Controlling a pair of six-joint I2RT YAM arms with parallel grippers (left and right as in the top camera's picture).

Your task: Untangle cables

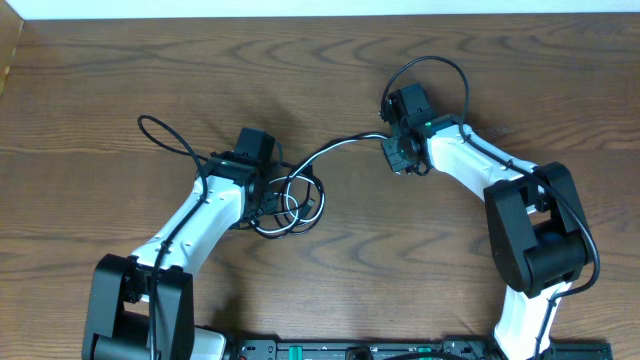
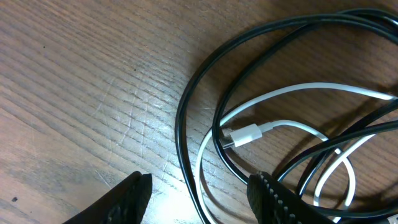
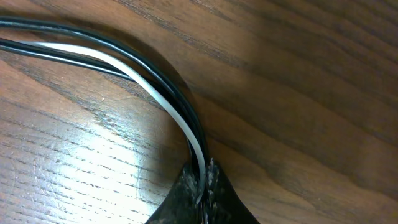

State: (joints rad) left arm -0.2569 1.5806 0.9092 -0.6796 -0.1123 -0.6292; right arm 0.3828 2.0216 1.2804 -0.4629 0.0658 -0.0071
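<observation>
The cables (image 1: 291, 203) lie in a loose coil of black and white loops on the wooden table, just right of my left gripper (image 1: 270, 200). In the left wrist view that gripper (image 2: 199, 202) is open, its fingertips (image 2: 130, 198) on either side of a black strand (image 2: 181, 130) and a white strand lying on the wood. A white plug (image 2: 242, 135) rests inside the loops. A bundle of strands (image 1: 335, 148) runs from the coil up right to my right gripper (image 1: 400, 155). My right gripper (image 3: 203, 180) is shut on the white cable (image 3: 155, 87) and the black cables (image 3: 93, 38) beside it.
Thick black arm wires loop over the table beside each arm, at left (image 1: 165, 135) and at upper right (image 1: 440, 70). The table's far edge (image 1: 320, 16) runs along the top, with a light board (image 1: 8, 50) at the upper left corner.
</observation>
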